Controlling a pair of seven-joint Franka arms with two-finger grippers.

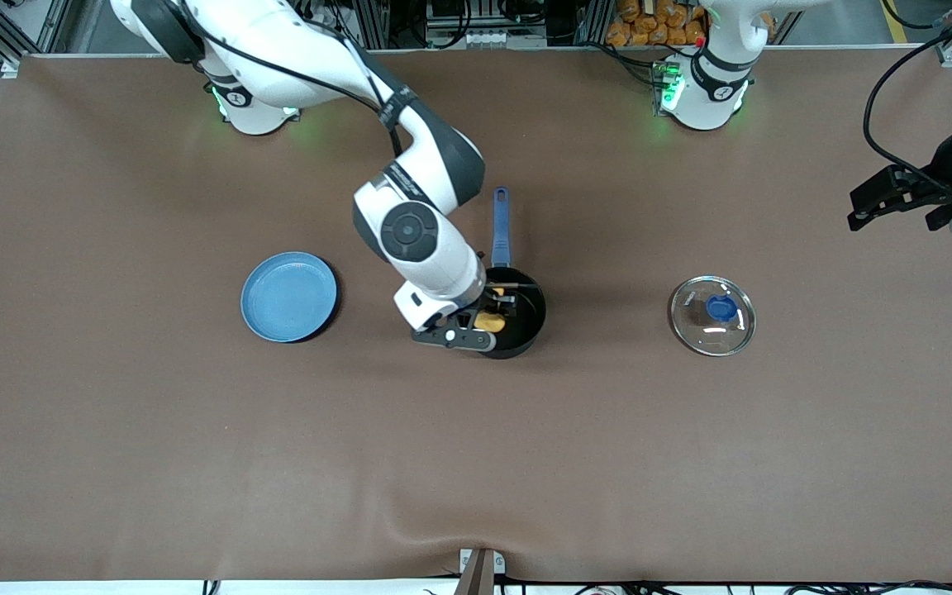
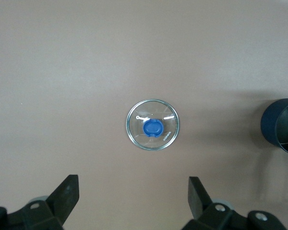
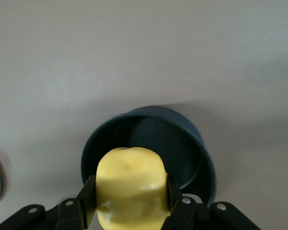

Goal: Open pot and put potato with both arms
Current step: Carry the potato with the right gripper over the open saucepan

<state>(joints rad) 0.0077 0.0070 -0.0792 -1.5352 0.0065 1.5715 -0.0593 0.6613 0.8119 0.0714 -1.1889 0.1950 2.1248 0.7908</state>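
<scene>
The black pot point(image 1: 525, 318) stands open at the table's middle, its blue handle point(image 1: 501, 223) pointing toward the robot bases. My right gripper point(image 1: 488, 318) is shut on the yellow potato point(image 1: 490, 321) and holds it over the pot's rim. In the right wrist view the potato point(image 3: 131, 184) sits between the fingers point(image 3: 86, 199), with the empty pot point(image 3: 149, 139) below. The glass lid with a blue knob point(image 1: 713, 315) lies flat on the table toward the left arm's end. My left gripper point(image 1: 889, 207) is open and empty, high over the table; its wrist view shows the lid point(image 2: 153, 125) below the gripper point(image 2: 133, 194).
A flat blue plate point(image 1: 288, 296) lies on the table toward the right arm's end, beside the pot. The brown table cloth point(image 1: 476, 463) is bare nearer the front camera. The left wrist view also shows part of the pot point(image 2: 281, 127).
</scene>
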